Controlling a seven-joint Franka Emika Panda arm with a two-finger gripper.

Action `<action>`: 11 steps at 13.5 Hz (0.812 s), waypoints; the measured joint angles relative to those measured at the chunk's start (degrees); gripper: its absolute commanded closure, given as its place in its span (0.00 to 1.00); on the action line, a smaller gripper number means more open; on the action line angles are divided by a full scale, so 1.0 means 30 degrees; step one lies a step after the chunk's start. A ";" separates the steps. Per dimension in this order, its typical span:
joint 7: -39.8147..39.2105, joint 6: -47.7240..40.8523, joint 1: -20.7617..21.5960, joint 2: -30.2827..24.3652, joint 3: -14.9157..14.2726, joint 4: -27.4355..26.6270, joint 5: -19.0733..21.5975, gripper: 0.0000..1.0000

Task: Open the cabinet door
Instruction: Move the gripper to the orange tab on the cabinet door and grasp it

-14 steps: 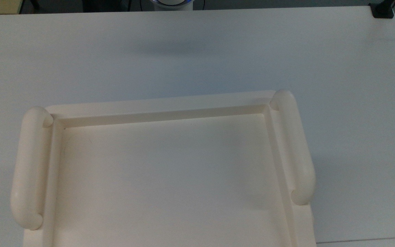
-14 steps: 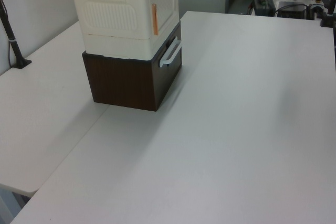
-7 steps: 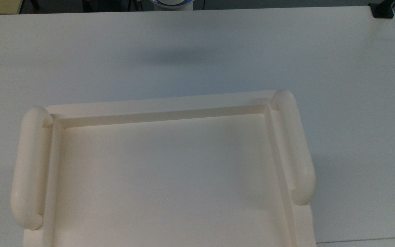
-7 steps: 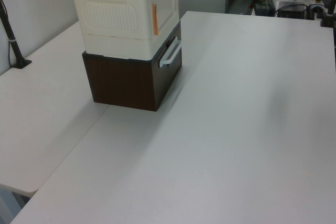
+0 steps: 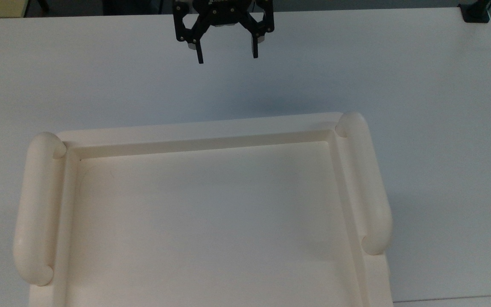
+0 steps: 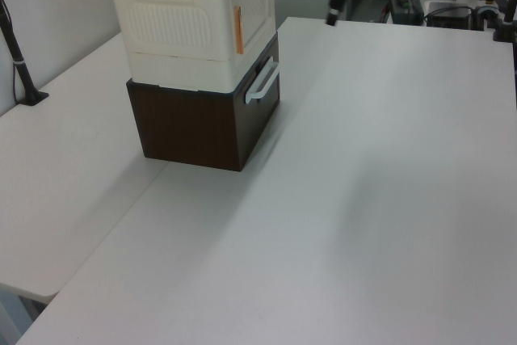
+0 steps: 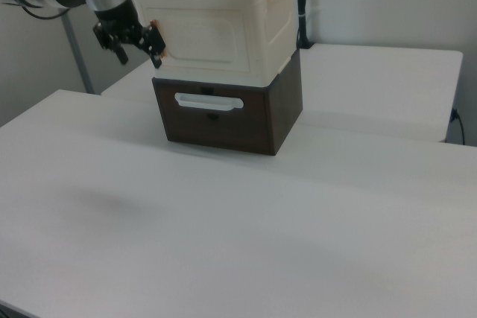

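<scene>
The cream cabinet stands on a dark brown drawer box. Its cabinet door is the flat front panel, lying flush with the body; an orange strip marks the edge toward the right view's left. That door also appears in the left view. My black gripper hangs open in front of that orange edge, apart from it, holding nothing. In the top view the gripper is above the table beyond the cabinet's recessed top, fingers spread wide.
The drawer box has a white bar handle sticking out below the door. Two rounded rails flank the cabinet top. A black post stands at the left view's left. White table spreads around.
The gripper has come into the top view from the far edge and now hangs over the table. It also appears at the top of the left view. The cabinet has not moved.
</scene>
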 measured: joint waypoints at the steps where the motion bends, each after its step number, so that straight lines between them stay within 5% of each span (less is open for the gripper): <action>1: 0.0526 0.1903 0.0286 0.0133 0.0003 0.0010 0.0002 0.09; 6: 0.1362 0.5917 0.1342 0.1173 0.0002 0.0241 -0.0241 0.12; 11: 0.4443 0.8994 0.1731 0.3200 0.0001 0.1226 -0.2652 0.13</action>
